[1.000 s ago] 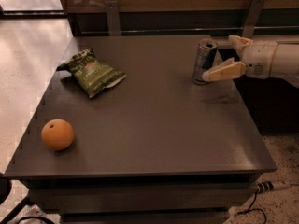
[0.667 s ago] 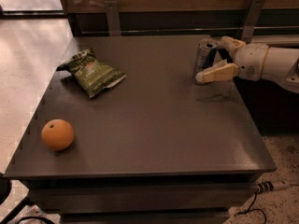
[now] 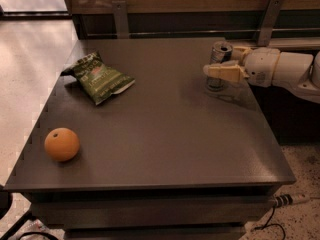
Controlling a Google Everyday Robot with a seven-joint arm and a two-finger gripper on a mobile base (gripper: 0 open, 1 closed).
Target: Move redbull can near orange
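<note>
The redbull can (image 3: 218,59) stands upright on the dark table (image 3: 165,134) at its far right, silver top showing. My gripper (image 3: 220,60) reaches in from the right and is open around the can: one finger (image 3: 222,72) crosses in front of it and the other lies behind it. The can rests on the table. The orange (image 3: 61,144) sits near the table's front left corner, far from the can.
A green snack bag (image 3: 100,78) lies at the table's back left. A wooden rail with metal brackets (image 3: 120,16) runs behind the table. A cable (image 3: 280,202) hangs at the front right, below the table edge.
My gripper has moved left, from beside the can to around it. The can, orange and bag have not moved.
</note>
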